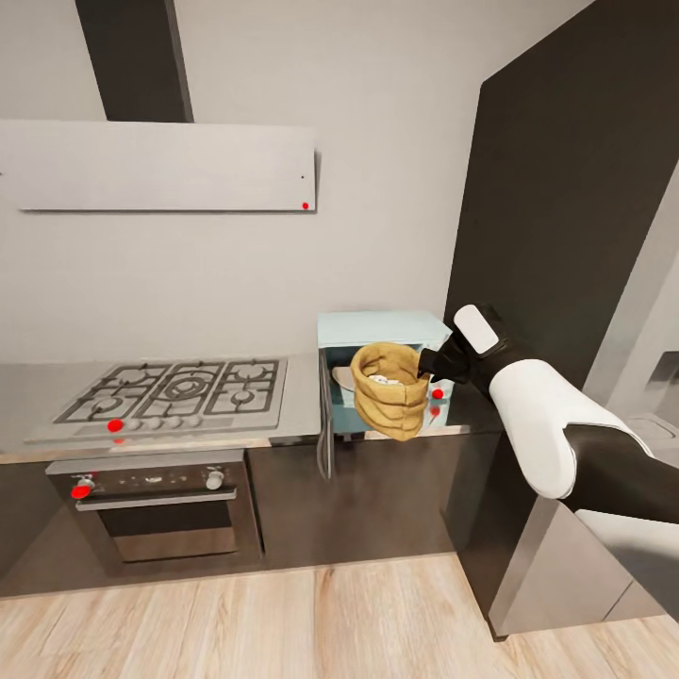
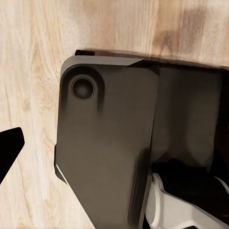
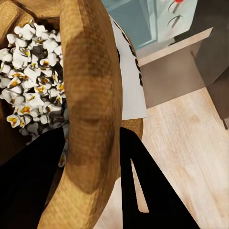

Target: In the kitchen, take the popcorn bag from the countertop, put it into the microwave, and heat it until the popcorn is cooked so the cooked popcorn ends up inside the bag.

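Popcorn bag (image 1: 389,391), full of popped corn, is pinched at its rim by the right gripper (image 1: 426,363), just before the open microwave (image 1: 382,332); bag should be kept upright, eased forward gently.

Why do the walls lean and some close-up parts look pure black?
Head view: wide lens bends the dark cabinet edges, light soft and even. Right wrist view: fingers gripping the bag render black, unlit silhouettes. Left wrist view: a dark panel looks smeared, floor bright.
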`<state>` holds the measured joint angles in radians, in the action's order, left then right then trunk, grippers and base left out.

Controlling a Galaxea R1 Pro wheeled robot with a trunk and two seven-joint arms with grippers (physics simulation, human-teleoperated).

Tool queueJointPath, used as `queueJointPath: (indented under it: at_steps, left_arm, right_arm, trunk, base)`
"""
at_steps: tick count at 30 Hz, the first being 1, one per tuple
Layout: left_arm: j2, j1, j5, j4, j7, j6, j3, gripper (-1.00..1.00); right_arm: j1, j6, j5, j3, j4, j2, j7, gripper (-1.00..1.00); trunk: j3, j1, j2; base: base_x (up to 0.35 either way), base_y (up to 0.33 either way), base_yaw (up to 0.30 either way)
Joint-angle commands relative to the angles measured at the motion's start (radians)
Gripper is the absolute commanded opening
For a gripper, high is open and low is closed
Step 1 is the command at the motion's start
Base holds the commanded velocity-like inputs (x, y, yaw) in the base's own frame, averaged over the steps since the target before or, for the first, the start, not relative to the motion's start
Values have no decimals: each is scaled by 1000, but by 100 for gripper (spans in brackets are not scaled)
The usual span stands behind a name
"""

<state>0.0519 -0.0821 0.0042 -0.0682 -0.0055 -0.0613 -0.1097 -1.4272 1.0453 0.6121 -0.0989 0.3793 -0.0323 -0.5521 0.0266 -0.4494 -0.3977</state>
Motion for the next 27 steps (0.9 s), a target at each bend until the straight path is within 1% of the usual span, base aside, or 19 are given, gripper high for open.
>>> queueJointPath:
  at_steps: [1,4,27]
  left_arm:
    - [0,-1,0,1,-1,-3,-6,100]
    - [0,0,0,1,-1,-3,-5,100]
    - [0,-1,2,2,-2,-3,-13,100]
  right_arm:
    - [-1,2,6,-7,1,0,-9,-100]
    - [-1,2,6,-7,1,1,-9,-100]
    - [-1,2,8,-7,-19,2,-6,-100]
  trunk:
    - [2,-1,-2]
    - [2,-1,-2]
    - [74,-89,-163]
  base:
    - [0,0,0]
    - [0,0,0]
    - [0,0,0]
